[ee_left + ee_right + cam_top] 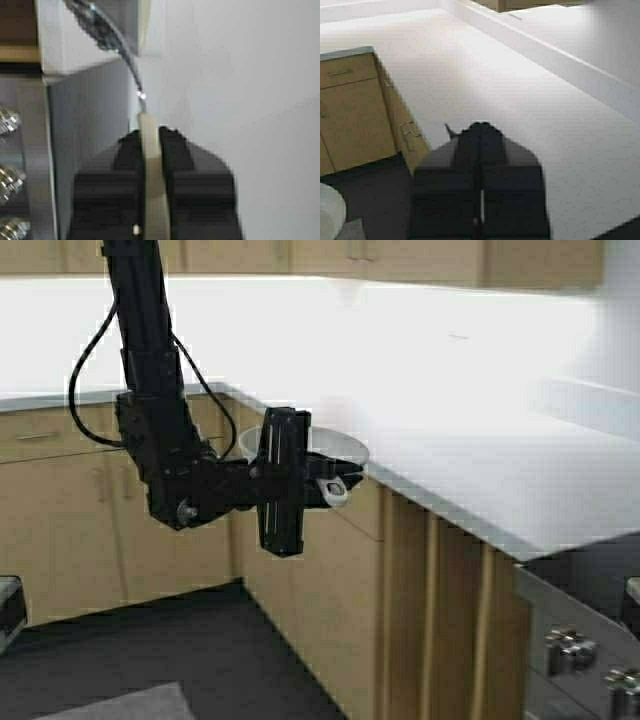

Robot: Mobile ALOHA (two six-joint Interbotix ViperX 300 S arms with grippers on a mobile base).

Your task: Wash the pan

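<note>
Pan hangs just ahead of the left tool, which grasps its handle; right tool clenched, empty, above the surface.

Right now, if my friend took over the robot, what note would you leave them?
Left claw: shut on the pan handle, holding the pan at the countertop edge.
Right claw: shut, empty, hanging over the countertop.
Done: pan picked up by its handle.
Left: no sink or tap is in view, so washing has not begun. Carry the pan to water and wash it.
</note>
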